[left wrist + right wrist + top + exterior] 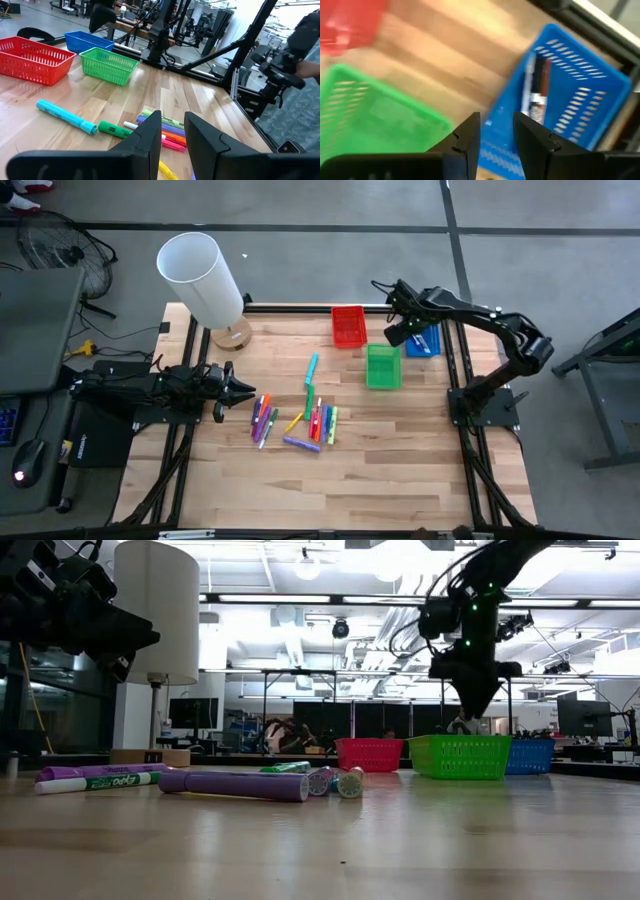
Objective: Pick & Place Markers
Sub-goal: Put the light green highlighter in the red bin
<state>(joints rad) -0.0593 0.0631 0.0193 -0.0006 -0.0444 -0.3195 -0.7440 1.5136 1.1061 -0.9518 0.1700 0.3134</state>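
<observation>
Markers, thin pens in purple, green, orange, red, teal and yellow (295, 422), lie scattered on the pale wooden table (400, 470), with the loose cluster just in front of the left gripper (240, 390). 3 small rectangular plastic trays stand at the far side: the red tray (348, 326), the green tray (383, 366) and the blue tray (424, 343). The blue tray already holds at least 1 dark marker with a white label (536, 95).

The right gripper (496, 131) hovers above the near edge of the blue tray, its fingers apart and nothing between them; judging by that, a drop-off is finishing. To do it well, the arm should lift straight up clear of the tray walls before swinging toward the pile, so no tray gets nudged.

The left gripper waits raised by the purple and orange markers, fingers slightly apart and empty. A sensible next pick is an outlying marker, such as the teal one (66, 116), approached across its width, not along it.
</observation>
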